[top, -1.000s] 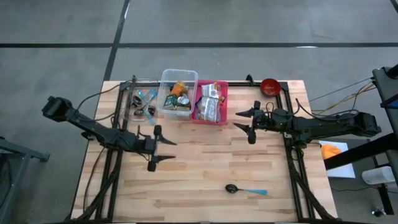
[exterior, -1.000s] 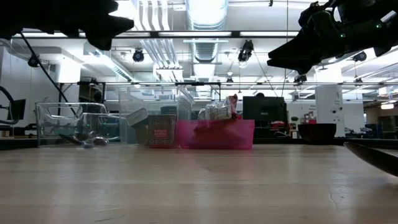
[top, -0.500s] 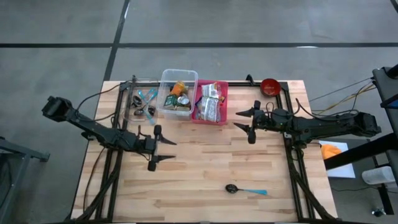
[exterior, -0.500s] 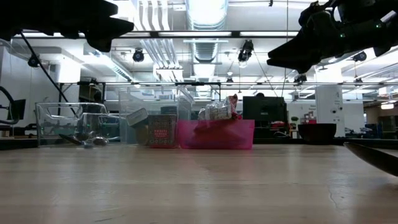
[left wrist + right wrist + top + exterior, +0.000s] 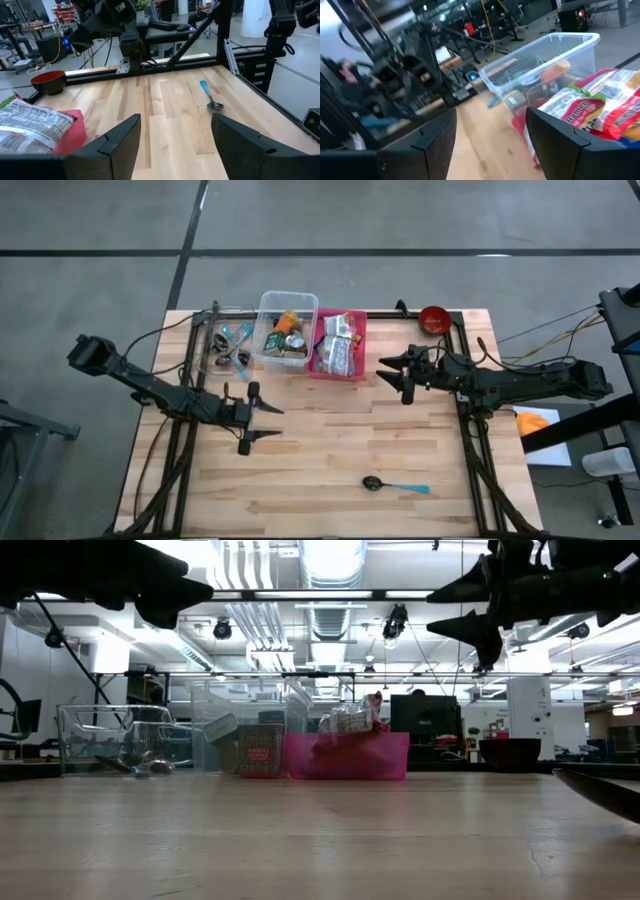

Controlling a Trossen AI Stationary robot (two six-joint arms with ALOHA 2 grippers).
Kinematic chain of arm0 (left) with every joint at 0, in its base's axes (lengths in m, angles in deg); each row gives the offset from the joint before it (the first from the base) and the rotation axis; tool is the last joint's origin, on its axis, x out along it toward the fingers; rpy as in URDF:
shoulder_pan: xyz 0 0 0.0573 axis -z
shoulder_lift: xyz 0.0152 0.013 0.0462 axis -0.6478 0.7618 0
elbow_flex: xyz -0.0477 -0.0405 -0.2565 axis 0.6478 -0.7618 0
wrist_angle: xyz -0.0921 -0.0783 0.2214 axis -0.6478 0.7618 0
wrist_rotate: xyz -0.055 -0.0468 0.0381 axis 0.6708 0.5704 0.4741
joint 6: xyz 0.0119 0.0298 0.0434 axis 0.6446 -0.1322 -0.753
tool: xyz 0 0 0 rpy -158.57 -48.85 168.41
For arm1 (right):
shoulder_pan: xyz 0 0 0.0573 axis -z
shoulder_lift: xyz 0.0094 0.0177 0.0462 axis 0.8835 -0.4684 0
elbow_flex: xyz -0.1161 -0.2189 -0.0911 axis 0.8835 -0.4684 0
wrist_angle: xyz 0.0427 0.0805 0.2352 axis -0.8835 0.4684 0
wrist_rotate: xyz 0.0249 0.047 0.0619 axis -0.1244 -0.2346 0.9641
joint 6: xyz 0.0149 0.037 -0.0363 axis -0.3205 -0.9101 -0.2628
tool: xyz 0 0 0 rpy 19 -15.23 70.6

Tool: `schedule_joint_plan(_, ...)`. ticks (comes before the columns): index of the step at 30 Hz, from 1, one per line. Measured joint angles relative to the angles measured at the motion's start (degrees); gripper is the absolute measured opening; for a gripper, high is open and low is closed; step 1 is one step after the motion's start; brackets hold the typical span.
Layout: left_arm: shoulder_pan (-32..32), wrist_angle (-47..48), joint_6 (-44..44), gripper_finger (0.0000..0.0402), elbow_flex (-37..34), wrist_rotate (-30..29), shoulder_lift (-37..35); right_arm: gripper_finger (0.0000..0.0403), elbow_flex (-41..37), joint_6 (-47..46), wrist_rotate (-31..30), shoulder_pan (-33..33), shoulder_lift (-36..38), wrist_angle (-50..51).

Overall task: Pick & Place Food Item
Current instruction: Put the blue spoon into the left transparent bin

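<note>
Right gripper (image 5: 397, 377): released, empty, raised just beside the pink bin (image 5: 340, 346).
Left gripper (image 5: 268, 423): released, empty, over bare table (image 5: 330, 450).
Food packets (image 5: 338, 342): piled inside the pink bin.
Spoon (image 5: 393, 485): near the table's front edge.

Even, soft light falls on the table (image 5: 330, 450) from above, with faint shadows. In the low view, ceiling lights (image 5: 330, 560) at 12 o'clock glare and leave the arms as black silhouettes. The right wrist view is motion-blurred mostly at left.
</note>
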State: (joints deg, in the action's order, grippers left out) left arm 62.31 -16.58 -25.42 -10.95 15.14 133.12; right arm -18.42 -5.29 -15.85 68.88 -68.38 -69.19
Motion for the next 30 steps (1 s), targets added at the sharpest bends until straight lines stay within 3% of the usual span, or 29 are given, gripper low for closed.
schedule_joint_plan(3,0.0,0.2,0.0,0.0243,-0.1,0.0,0.0,0.0235,0.0,-2.6,0.3,0.0,0.0,-1.5)
schedule_joint_plan(7,0.0,-0.1,0.0,0.0243,0.0,0.0,0.0,0.0235,0.7,5.8,8.4,-1.9,-0.1,-0.7)
schedule_joint_plan(13,0.0,-0.1,0.0,0.0243,0.0,0.0,0.0,0.0235,4.5,13.3,11.4,-11.5,-1.2,2.7)
schedule_joint_plan(17,0.0,-0.1,-0.2,0.0243,0.0,0.0,0.0,0.0235,10.0,12.9,5.1,-20.0,-3.1,17.7)
schedule_joint_plan(23,0.0,0.0,-0.1,0.0243,0.0,0.0,0.0,0.0235,18.1,4.1,-8.6,-32.7,-10.4,38.3)
schedule_joint_plan(30,0.0,0.3,0.0,0.0243,0.0,0.0,0.0,0.0235,23.9,-4.2,-11.9,-41.7,-23.7,40.4)
